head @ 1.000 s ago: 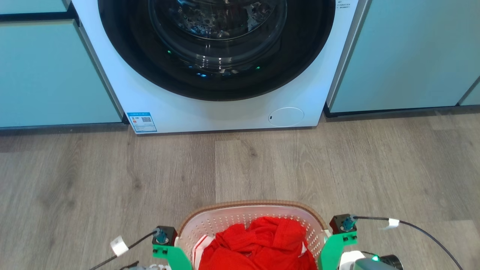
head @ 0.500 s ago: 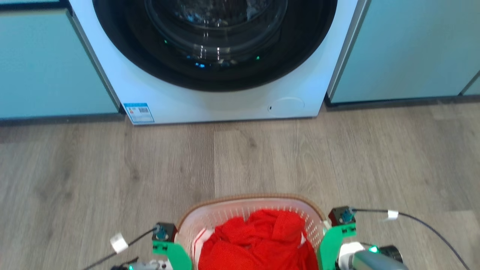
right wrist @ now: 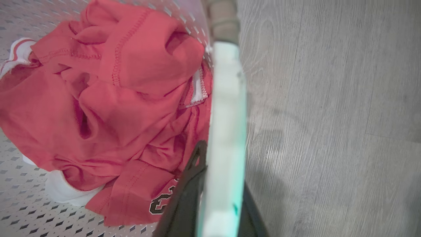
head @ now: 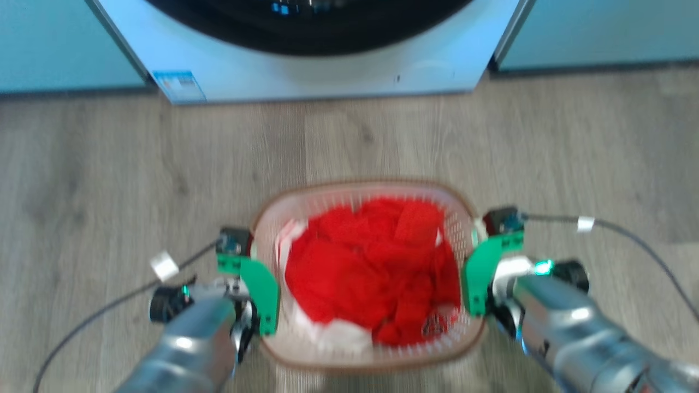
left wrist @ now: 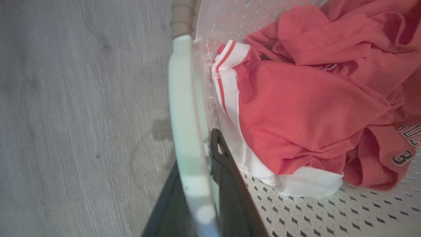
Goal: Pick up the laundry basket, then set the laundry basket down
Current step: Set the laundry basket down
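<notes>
Two handles of the laundry basket (head: 338,202) are being pinched: left gripper (left wrist: 195,154) and right gripper (right wrist: 223,168), jaws nearly closed, are clamping one each; red clothes (head: 371,267) are lying inside.

laundry basket (head: 327,201) white, diamond-perforated walls, brown rim; clothes (head: 371,267) red with white trim, red stripes, dark 3; floor (head: 109,164) grey wood-grain; washing machine (head: 327,76) white, black door

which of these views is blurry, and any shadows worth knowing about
Head view: smeared all over, the label on the washing machine unreadable, the basket rim soft. Left wrist view: the white handle near the lens is out of focus, seams on the red shirt sharp. Right wrist view: same soft handle, crisp stitching, a faint shadow on the floor beside it.
</notes>
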Tool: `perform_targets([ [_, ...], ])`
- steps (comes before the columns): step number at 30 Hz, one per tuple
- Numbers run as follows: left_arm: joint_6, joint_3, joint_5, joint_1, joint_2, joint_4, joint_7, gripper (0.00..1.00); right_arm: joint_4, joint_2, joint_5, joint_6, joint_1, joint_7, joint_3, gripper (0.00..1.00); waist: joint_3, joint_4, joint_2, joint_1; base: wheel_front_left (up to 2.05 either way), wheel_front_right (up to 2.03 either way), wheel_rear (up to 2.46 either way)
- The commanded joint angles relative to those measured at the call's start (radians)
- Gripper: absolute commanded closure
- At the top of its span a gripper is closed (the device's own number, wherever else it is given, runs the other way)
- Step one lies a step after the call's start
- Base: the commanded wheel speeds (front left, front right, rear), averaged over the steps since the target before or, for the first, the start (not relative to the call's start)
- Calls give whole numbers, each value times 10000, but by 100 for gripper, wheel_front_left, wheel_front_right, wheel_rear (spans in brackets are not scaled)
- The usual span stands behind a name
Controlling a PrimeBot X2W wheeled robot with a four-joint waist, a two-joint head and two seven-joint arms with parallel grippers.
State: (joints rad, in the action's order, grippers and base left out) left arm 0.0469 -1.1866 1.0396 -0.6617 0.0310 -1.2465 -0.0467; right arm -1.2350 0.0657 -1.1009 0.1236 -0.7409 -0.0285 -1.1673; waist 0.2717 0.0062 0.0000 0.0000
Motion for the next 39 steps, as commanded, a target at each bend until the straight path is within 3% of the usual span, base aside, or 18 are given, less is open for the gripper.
perform_targets([
  [1, 160, 85, -142, -519, 192, 1, -165, 100, 97, -154, 87, 71, -292, -226, -87, 100, 825, -9, 0, 0, 0, 0, 0],
  [19, 737, 5, -260, -2868, 192, 301, -1135, 100, -449, -154, 368, 71, -2694, -997, -24, 100, 4317, 145, 0, 0, 0, 0, 0],
  [39, 999, -280, -194, -3721, 192, 366, -1638, 100, -536, -74, 417, 71, -3170, -1606, -106, 100, 5864, 159, 0, 0, 0, 0, 0],
])
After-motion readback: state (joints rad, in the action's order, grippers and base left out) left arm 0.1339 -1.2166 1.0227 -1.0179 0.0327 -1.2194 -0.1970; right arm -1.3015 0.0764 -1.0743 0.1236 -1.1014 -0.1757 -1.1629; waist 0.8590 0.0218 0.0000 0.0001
